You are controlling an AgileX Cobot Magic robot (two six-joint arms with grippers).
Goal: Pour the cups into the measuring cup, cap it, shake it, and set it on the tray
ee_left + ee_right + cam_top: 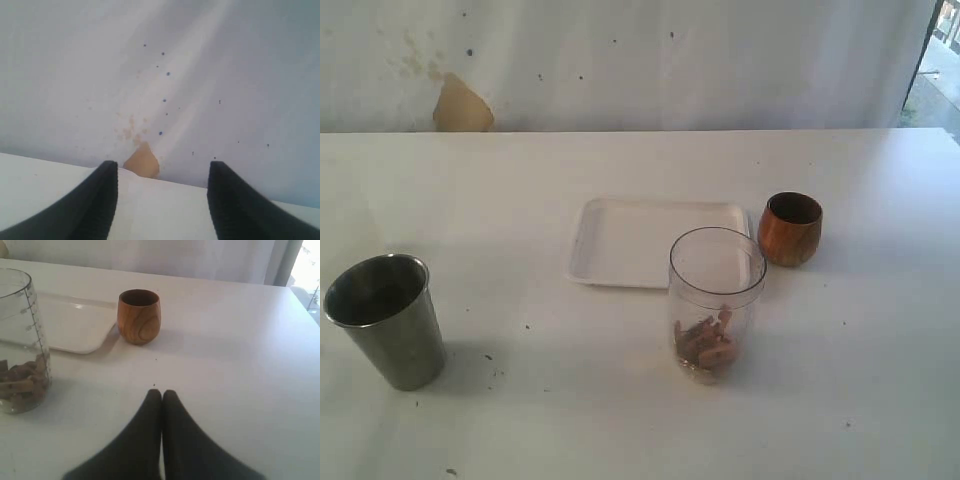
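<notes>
- Exterior view: tall clear plastic cylindrical measuring cup (717, 300) stands upright on the white table (570, 420), right of centre. No lid on it, mouth open.
- Loose pale brown pieces (708, 345) lie in a low heap at its bottom; the rest of the cup is clear. Right wrist view shows graduation marks up its side.
- Flat, shallow white rectangular tray (620, 240) lies just behind the measuring cup. The cup's rim overlaps the tray's near right corner in this view; contact between them cannot be told. Nothing rests on the tray.
- Short, rounded brown wooden cup (790, 229) stands upright just beside the tray's right edge, with a narrow gap visible in the right wrist view. Its inside is in shadow, contents not readable.
- Tall tapered stainless-steel tumbler (388, 320) stands upright near the table's left front, well apart from the other vessels. Interior is dark, contents not readable.
- Right gripper (161, 394): black fingers pressed together, nothing between them, high over bare table, pointing toward the wooden cup and apart from it.
- Left gripper (162, 170): black fingers spread apart, holding nothing, facing the white backdrop (225, 75) and its tan stain (142, 161) at the table's far edge.
</notes>
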